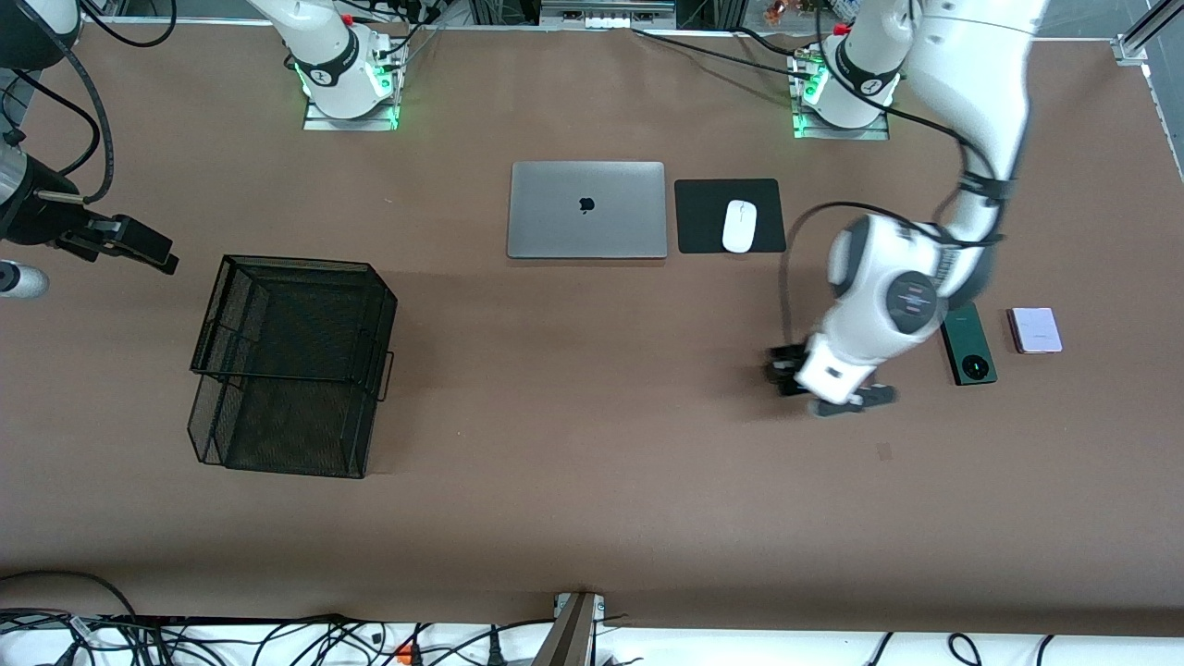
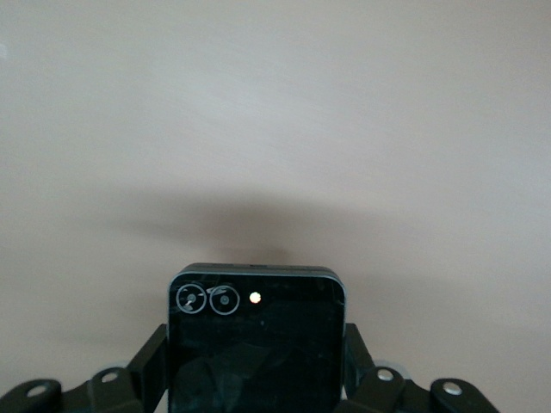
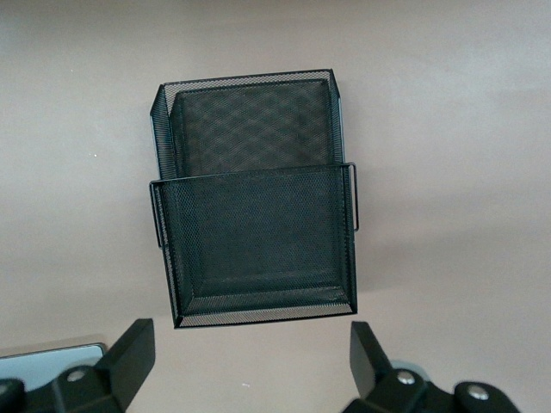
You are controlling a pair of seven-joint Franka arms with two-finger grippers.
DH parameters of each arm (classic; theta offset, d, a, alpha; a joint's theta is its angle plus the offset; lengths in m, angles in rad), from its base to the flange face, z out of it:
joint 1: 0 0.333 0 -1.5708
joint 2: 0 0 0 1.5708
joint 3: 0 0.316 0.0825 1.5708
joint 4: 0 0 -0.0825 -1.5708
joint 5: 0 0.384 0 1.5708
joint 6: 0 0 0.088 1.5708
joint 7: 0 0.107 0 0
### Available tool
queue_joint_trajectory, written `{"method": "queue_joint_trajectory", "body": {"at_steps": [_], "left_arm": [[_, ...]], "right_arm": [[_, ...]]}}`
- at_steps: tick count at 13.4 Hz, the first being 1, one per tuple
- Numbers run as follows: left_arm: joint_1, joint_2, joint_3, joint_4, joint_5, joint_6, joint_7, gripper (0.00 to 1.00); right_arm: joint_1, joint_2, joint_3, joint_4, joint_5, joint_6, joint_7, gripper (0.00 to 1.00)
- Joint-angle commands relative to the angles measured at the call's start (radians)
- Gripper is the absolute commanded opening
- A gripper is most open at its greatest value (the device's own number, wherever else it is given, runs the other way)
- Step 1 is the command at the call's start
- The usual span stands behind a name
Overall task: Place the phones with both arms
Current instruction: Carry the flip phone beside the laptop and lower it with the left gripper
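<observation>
Brown surface (image 1: 592,518) noted, carrying a closed grey laptop (image 1: 586,210) toward the arms' bases, with a black mouse pad (image 1: 703,215) just beside it and a white mouse (image 1: 739,226) resting on that pad. Two-tier black mesh tray (image 1: 291,365) standing toward the right arm's end, both tiers open upward, nothing lying between it and the laptop.

Left claw (image 1: 819,384) over bare surface, nearer the front camera than the mouse pad, pinching the black phone (image 2: 255,344) by its two side edges; camera end of that phone pointing out past the fingertips, lens face up toward the wrist camera.

Dark green phone (image 1: 968,344) flat on the surface at the left arm's end, long axis running toward the front camera, round camera ring at the nearer end. Pale lilac phone (image 1: 1034,330) flat beside it, apart, nearer the surface's end.

Right claw (image 3: 250,348) waiting, spread wide, empty, up beside the mesh tray.
</observation>
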Motion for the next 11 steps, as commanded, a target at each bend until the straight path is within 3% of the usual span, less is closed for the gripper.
{"method": "queue_joint_trajectory", "body": {"at_steps": [1, 5, 11], "left_arm": [[-0.118, 0.077, 0.021, 0.126, -0.018, -0.037, -0.120, 0.00], [-0.291, 0.210, 0.024, 0.318, -0.015, -0.074, -0.235, 0.00], [-0.428, 0.391, 0.029, 0.560, 0.069, -0.109, -0.252, 0.00]], "right_arm": [[-0.010, 0.010, 0.003, 0.028, 0.005, -0.025, -0.006, 1.00], [-0.011, 0.010, 0.000, 0.025, 0.004, -0.026, -0.009, 1.00], [-0.013, 0.023, 0.000, 0.021, 0.005, -0.019, 0.001, 1.00]]}}
